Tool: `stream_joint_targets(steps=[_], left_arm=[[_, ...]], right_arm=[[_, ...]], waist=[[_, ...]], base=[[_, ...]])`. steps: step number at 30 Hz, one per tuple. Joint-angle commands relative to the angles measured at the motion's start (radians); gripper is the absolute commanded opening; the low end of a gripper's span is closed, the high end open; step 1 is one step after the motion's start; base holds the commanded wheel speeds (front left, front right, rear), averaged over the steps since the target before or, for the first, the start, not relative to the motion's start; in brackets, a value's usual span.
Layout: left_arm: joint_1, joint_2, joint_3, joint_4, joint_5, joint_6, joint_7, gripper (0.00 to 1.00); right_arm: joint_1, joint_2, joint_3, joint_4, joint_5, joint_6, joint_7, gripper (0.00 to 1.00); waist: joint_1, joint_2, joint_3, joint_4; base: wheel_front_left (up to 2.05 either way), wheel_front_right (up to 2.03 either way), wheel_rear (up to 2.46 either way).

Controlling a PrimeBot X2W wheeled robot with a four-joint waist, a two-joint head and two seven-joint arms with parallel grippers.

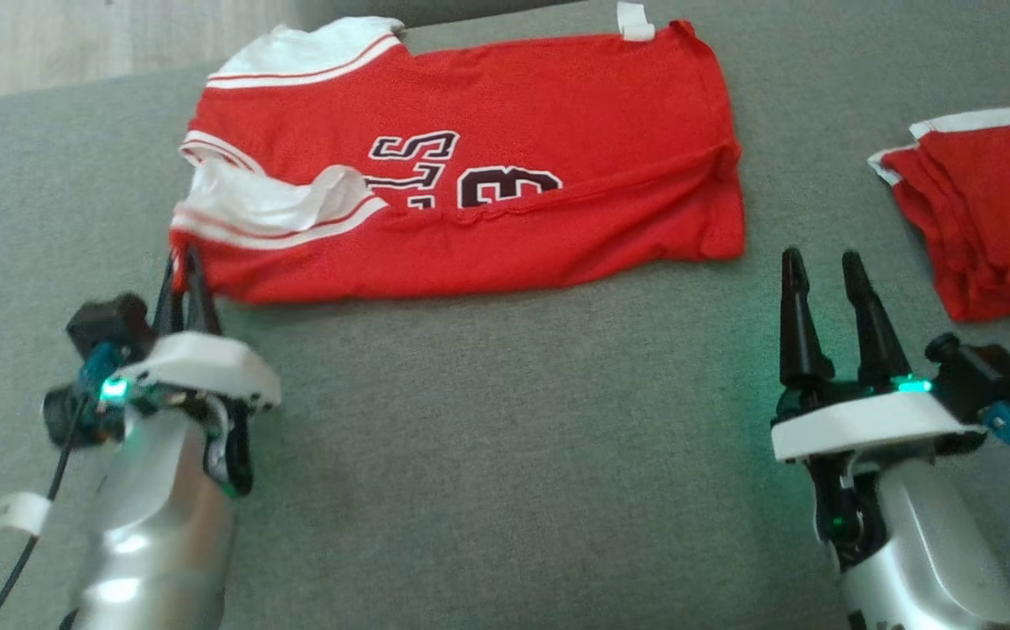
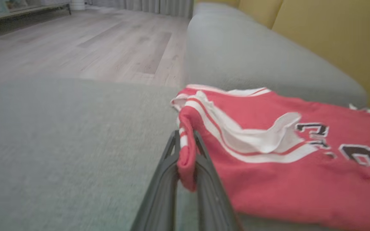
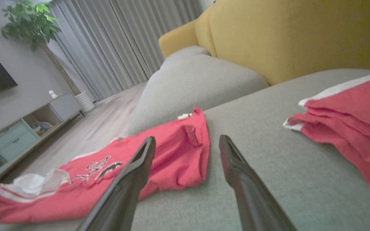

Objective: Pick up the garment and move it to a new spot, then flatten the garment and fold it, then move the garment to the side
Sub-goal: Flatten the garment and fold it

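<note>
Our left gripper [image 2: 186,136] pinches the near, striped-end corner of the jersey [image 1: 505,175], likely to lift it over for a fold, while the jersey lies folded lengthwise on the sofa [image 1: 505,437], our right gripper [image 1: 821,258] hovering wide-fingered off its other near corner, a red pile [image 1: 986,219] beyond.
</note>
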Motion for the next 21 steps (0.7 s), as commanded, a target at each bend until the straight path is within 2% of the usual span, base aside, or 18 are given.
stream_joint_targets(steps=[1, 2, 3, 6, 10, 16, 21], left_arm=[[-0.023, 0.009, 0.014, -0.096, 0.013, -0.017, -0.018, 0.00], [-0.016, 0.001, 0.016, -0.144, 0.014, -0.032, -0.019, 0.00], [-0.016, 0.001, 0.016, -0.144, 0.014, -0.032, -0.019, 0.00], [0.030, -0.021, 0.033, -0.289, 0.026, -0.040, -0.020, 0.00], [0.090, -0.041, 0.006, -0.395, 0.054, -0.061, -0.020, 0.00], [0.125, -0.053, -0.041, -0.430, 0.068, -0.074, -0.020, 0.00], [0.127, -0.058, -0.073, -0.436, 0.068, -0.078, -0.020, 0.00]], right_arm=[[-0.022, 0.002, 0.006, 0.026, -0.018, -0.001, -0.001, 1.00], [-0.030, 0.002, -0.002, 0.054, -0.014, -0.001, 0.010, 1.00], [-0.030, 0.002, -0.002, 0.054, -0.014, -0.001, 0.010, 1.00], [-0.070, 0.002, -0.045, 0.134, -0.038, -0.001, 0.046, 1.00], [-0.142, 0.002, -0.093, 0.242, -0.072, -0.001, 0.113, 1.00], [-0.270, 0.002, -0.139, 0.424, -0.063, -0.001, 0.183, 1.00], [-0.377, 0.002, -0.180, 0.603, -0.134, -0.001, 0.211, 1.00]], waist=[[-0.0001, 0.0000, -0.013, 0.019], [-0.0001, 0.0000, -0.016, 0.027], [-0.0001, 0.0000, -0.016, 0.027], [-0.0001, 0.0000, -0.023, 0.053], [-0.0001, 0.0000, -0.026, 0.089], [-0.0001, 0.0000, -0.022, 0.127], [-0.0001, 0.0000, -0.015, 0.148]], base=[[0.00, 0.00, 0.00], [0.00, 0.00, 0.00], [0.00, 0.00, 0.00], [0.00, 0.00, 0.00], [0.00, 0.00, 0.00], [0.00, 0.00, 0.00], [0.00, 0.00, 0.00]])
